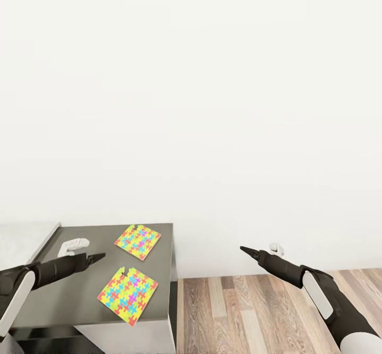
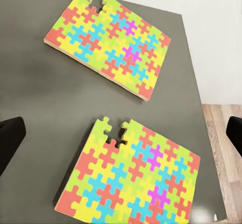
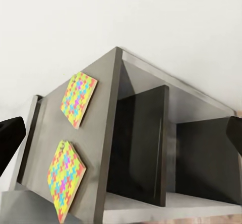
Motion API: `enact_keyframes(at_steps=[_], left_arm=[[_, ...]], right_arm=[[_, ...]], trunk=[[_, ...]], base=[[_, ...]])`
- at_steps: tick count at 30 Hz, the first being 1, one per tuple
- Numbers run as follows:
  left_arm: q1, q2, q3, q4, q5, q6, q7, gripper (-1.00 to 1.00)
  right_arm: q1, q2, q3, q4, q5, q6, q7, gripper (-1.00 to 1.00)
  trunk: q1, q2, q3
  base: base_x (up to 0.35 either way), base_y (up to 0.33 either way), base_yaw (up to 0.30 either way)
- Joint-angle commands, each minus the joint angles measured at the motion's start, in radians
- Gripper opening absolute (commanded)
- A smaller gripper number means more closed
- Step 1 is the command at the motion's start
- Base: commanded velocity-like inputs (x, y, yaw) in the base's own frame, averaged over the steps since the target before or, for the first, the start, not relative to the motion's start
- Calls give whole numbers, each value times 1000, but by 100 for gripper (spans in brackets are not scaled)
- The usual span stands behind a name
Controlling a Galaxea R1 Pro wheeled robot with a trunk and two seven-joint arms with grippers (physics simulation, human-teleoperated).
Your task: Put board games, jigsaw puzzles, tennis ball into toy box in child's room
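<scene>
White wall stands behind the dark bench [image 1: 79, 301]. Two jigsaw puzzles [image 1: 128, 295] lie flat there, just right of the left claw [image 1: 101, 257]. It is spread wide, much nearer than the spread, empty right claw [image 1: 243, 249] over the floor [image 1: 239, 311].

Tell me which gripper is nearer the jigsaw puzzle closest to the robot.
Left. The left gripper hovers over the dark table section, just beside the near jigsaw puzzle. The right gripper is out past the table's end, above the wood floor.
</scene>
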Motion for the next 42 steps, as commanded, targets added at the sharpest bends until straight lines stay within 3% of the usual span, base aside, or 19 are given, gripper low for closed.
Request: enact_keyframes(at_steps=[1, 42], left_arm=[[-1, 0, 1, 0, 2, 3, -3, 100], [-1, 0, 1, -1, 3, -7, -9, 100]], right_arm=[[-1, 0, -1, 0, -5, 7, 1, 100], [-1, 0, -2, 0, -7, 7, -1, 100]], trunk=[[1, -2, -4], [1, -2, -71]], base=[[0, 0, 0], [0, 0, 0]])
